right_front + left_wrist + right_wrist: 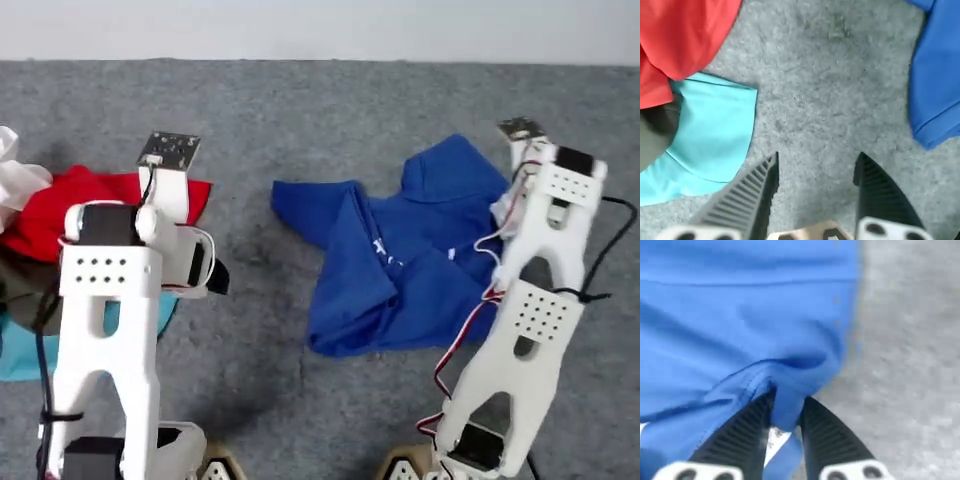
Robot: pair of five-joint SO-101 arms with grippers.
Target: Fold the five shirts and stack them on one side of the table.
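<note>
Our right gripper (787, 402) pinches an edge fold of the crumpled royal-blue fabric shirt (400, 265), lying right of centre on the grey felt tabletop (250, 120). Our left gripper (817, 162) gapes wide, empty, near the turquoise fabric shirt (715, 130).

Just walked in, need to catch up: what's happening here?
The right gripper is shut on an edge of the blue shirt, which lies rumpled on the table. The left gripper hangs open above the table, beside a red shirt and a teal shirt heaped together.
</note>
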